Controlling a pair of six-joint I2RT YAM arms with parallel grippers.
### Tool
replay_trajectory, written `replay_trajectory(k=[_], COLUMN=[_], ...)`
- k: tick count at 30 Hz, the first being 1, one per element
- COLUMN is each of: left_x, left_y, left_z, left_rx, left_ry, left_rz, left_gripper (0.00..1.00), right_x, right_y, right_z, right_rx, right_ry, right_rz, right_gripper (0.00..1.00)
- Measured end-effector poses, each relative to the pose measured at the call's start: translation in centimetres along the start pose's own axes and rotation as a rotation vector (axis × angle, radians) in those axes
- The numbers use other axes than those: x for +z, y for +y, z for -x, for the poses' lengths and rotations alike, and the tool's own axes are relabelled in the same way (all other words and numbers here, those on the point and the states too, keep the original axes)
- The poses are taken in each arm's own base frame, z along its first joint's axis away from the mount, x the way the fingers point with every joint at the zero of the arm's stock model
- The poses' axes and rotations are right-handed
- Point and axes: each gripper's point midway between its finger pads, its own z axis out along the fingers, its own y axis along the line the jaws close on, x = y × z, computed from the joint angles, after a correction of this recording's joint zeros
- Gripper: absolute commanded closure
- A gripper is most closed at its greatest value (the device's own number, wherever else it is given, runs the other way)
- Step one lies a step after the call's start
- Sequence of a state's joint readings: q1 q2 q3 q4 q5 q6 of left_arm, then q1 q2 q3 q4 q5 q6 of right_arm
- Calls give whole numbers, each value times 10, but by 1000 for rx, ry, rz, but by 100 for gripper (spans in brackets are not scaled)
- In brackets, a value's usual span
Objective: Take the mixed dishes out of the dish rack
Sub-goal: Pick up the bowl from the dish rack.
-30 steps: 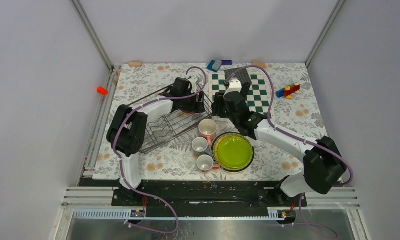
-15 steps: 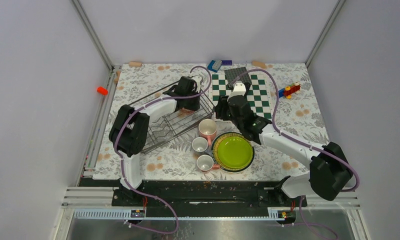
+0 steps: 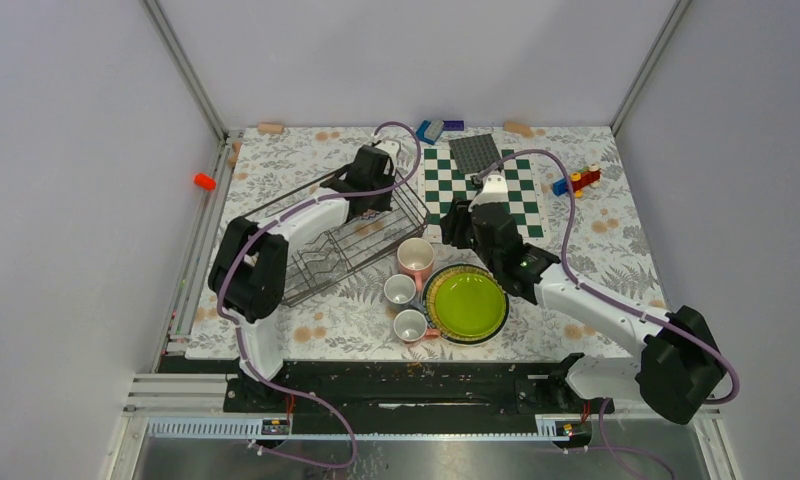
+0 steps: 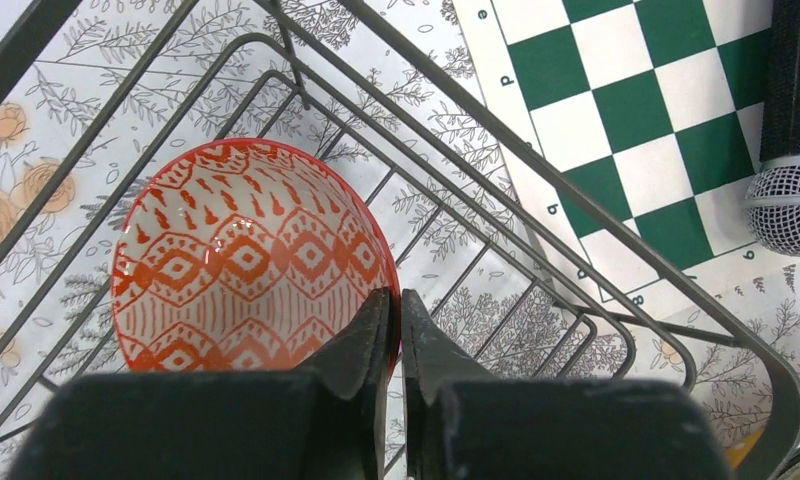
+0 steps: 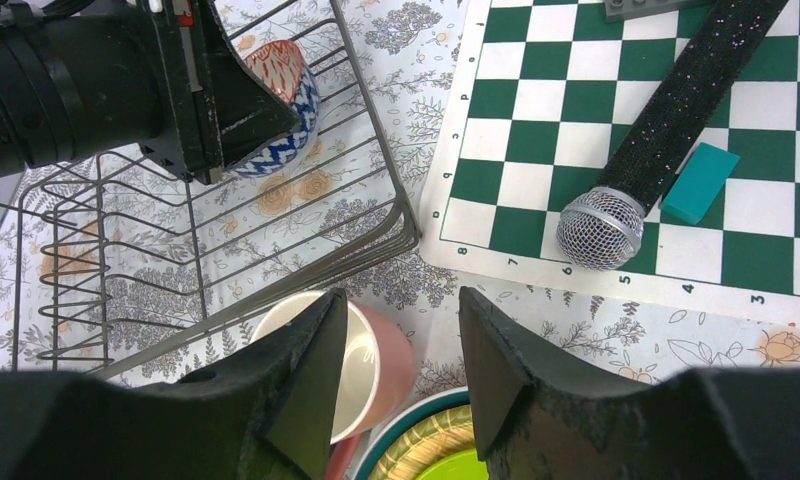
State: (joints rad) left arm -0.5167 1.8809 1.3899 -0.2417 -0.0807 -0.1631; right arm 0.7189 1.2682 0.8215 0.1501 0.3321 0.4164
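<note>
L gripper (image 4: 397,300) pinching bowl (image 4: 231,265) rim, bowl in rack (image 4: 616,230) corner

Plain pale grey walls (image 3: 406,55) close in the surface (image 3: 616,250) on three sides, with aluminium posts (image 3: 184,68) rising at its far corners. A floral-printed cloth (image 3: 306,150) covers it under soft, even light.

In the top view we find the dish rack (image 3: 326,255) left of centre, with the bowl (image 4: 246,270) at its upper right end. Just right of the rack stands the large mug (image 3: 414,258), two smaller mugs (image 3: 400,290) below it, and the stack of plates (image 3: 466,304) just right of them. The chessboard (image 3: 481,185) lies above the plates, with a microphone (image 5: 676,130) on it.
</note>
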Motion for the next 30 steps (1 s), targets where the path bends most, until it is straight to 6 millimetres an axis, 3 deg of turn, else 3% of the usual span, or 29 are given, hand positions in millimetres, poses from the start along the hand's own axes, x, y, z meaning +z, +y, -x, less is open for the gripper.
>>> replay_trajectory(k=[14,24,30], left_x=[-33,-89,-132], left_y=[4,3,-26], left_z=[2,51,78], left_rx=[48,193,438], left_ry=[2,-152,-264], left_rz=[51,46,-52], left_gripper=[100,100,100], right_x=[-10,-21,-38], right_y=[-2,5,6], right_z=[4,15,29], right_rx=[13,42,65], right_ry=[-29,-56,-86], right_rz=[16,60,80], right_gripper=[45,36,32])
